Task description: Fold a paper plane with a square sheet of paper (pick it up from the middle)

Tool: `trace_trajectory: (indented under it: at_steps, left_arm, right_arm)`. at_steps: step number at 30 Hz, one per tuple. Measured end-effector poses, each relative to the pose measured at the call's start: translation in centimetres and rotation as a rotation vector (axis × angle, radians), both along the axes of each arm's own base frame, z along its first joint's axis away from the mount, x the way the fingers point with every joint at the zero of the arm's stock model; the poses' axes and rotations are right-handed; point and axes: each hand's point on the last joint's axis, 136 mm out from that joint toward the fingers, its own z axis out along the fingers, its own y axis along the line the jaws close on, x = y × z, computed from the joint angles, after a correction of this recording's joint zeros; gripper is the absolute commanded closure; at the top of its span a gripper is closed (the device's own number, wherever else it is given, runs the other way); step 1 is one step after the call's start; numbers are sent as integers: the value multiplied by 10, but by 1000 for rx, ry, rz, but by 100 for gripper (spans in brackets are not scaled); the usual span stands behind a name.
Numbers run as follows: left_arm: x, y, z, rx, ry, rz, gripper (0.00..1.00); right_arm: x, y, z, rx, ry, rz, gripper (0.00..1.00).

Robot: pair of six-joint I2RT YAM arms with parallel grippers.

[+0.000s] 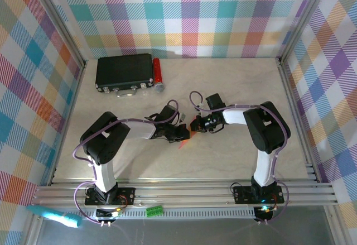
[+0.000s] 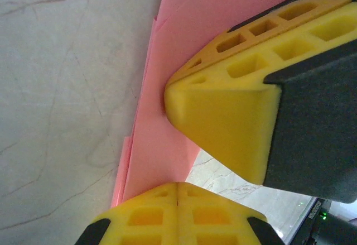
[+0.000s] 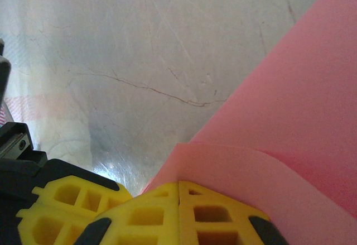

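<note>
on the marble table, left hand and right hand pinch the sheet, mostly hidden beneath.

- Box sits at the far left of the table; cylinder lies just right of it.
- Paper lies mid-table, between left gripper on its left and right gripper on its right.

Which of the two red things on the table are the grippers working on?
The pink-red sheet of paper at mid-table, pinched by the left gripper and the right gripper; the red cylinder lies apart, beside the black box.
</note>
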Motion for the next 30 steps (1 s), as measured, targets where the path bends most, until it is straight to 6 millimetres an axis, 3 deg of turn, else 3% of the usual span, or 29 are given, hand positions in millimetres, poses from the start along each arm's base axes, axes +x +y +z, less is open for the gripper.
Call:
trace_trajectory:
  at_steps: [10, 19, 30]
  left_arm:
    - [-1, 1, -1, 20, -17, -12, 95]
    - [-4, -2, 22, 5, -57, -15, 94]
    - [-6, 2, 13, 29, -51, -2, 94]
  right_arm:
    - [0, -1, -2, -25, 47, -7, 95]
    - [1, -1, -2, -30, 84, -27, 95]
    - [0, 0, -3, -28, 132, -38, 95]
